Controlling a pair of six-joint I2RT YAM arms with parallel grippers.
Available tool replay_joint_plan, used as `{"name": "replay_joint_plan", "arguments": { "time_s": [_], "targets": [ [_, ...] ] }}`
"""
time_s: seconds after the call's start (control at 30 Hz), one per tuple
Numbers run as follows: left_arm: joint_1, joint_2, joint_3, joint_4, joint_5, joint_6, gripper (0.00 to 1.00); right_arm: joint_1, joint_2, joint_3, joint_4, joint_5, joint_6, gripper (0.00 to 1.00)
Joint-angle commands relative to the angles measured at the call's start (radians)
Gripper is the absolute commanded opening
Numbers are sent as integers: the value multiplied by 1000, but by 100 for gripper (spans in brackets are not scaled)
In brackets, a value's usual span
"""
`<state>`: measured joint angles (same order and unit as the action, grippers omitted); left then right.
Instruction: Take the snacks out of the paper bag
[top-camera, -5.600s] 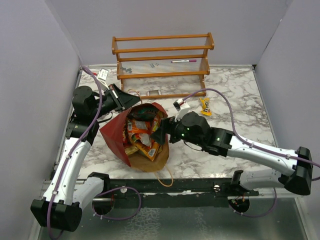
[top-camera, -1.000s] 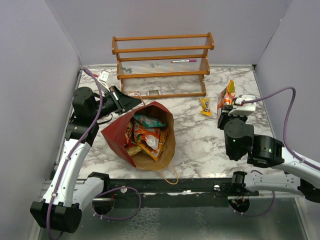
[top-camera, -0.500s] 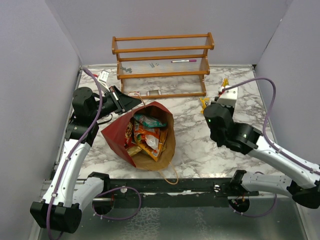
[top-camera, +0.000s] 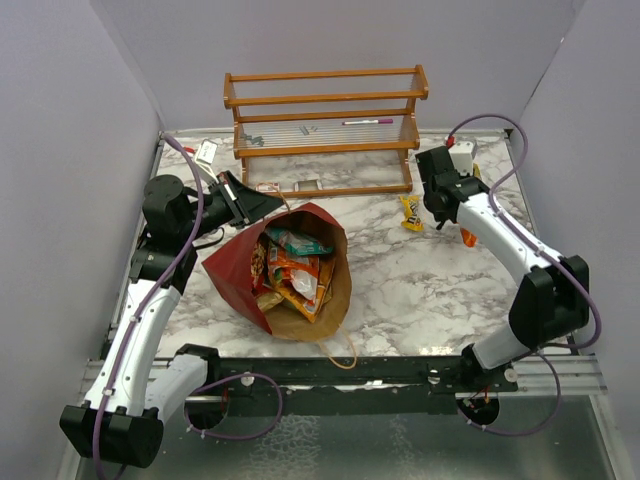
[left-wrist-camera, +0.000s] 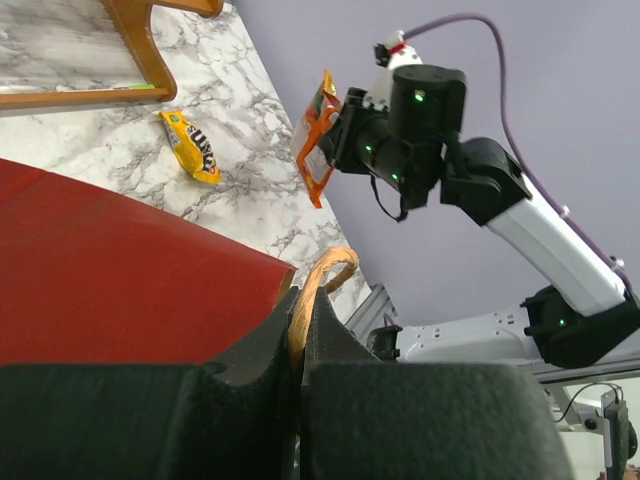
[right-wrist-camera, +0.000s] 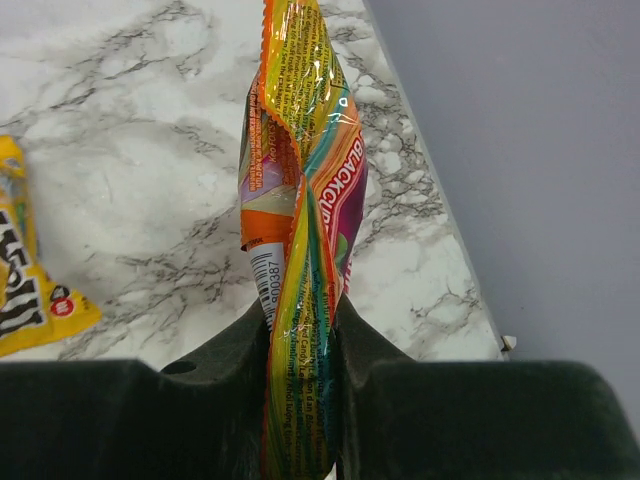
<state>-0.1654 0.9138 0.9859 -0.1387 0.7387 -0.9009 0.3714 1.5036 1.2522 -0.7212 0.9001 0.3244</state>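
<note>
The small, crinkly orange-and-yellow foil packet (right-wrist-camera: 300, 180) looks light, thin and limp. Its film is slick, so I judge the safest hold to be a firm pinch across the flat body or a sealed end seam. The right gripper (right-wrist-camera: 300, 325) has that kind of hold: its two black fingers are pressed together on the packet's lower part, with the film squeezed edge-on between them. The rest of the packet stands out past the tips, above the white marble table (right-wrist-camera: 130, 120) by its right edge, toward the far right corner. A small yellow candy packet (right-wrist-camera: 25, 290) lies flat on the marble nearby, toward the middle.

The other snacks (top-camera: 290, 272), orange and red with one teal packet (top-camera: 297, 241) on top, are heaped in the large dark red paper bag (top-camera: 228, 268). The bag lies toward the near left of the table with its brown mouth gaping. It is probably light enough to slide if a packet snags. The left gripper (left-wrist-camera: 300, 315) is clamped on the thin tan twine loop handle (left-wrist-camera: 325, 268), and seems to be steadying the bag's far rim.
</note>
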Motion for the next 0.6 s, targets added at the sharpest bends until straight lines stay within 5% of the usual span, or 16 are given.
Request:
{"name": "replay_joint_plan", "arguments": {
  "time_s": [0.0,0.57],
  "targets": [
    [3,-23,-8,67,39,-20,0,-77,116,88,15,38,-84,2],
    [3,-37,-9,48,43,-22,0,-131,631,527,-141,-229,-10,5]
  ]
}}
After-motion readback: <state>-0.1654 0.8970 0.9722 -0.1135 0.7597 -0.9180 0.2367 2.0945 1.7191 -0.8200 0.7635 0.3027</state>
